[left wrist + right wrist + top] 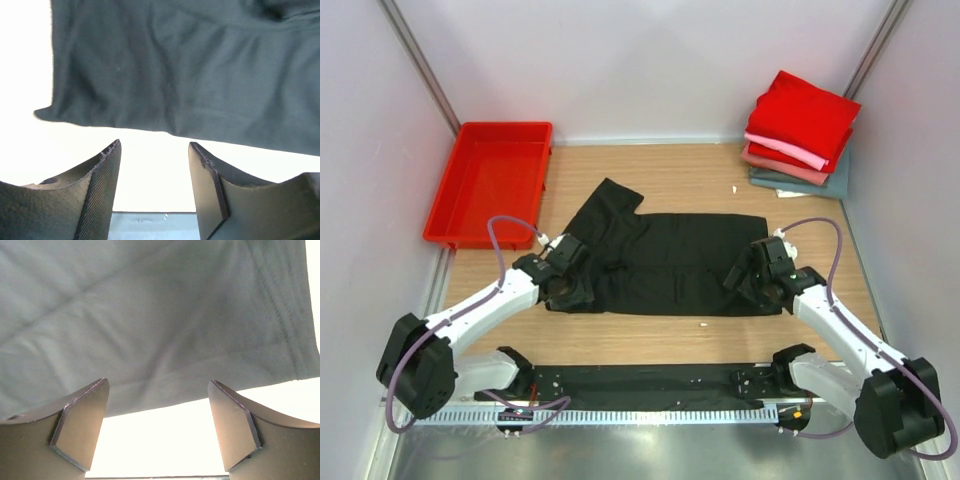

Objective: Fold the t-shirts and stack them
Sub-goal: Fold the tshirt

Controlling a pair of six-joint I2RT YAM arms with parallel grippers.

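Note:
A black t-shirt [670,262] lies spread flat in the middle of the wooden table, one sleeve pointing to the back left. My left gripper [570,290] is low at the shirt's near left corner. In the left wrist view it [155,165] is open, with the cloth's hem [170,100] just beyond the fingertips and nothing between them. My right gripper [748,285] sits at the near right corner. It [157,405] is open too, wider, with the shirt's edge [165,355] reaching just between the fingertips. Folded red, pink, dusty-rose and grey-teal t-shirts [802,130] are stacked at the back right.
A red plastic tray [490,180] stands at the back left against the wall. White walls close in the table on three sides. A black rail [640,385] with both arm bases runs along the near edge. Small white scraps [702,323] lie on the wood.

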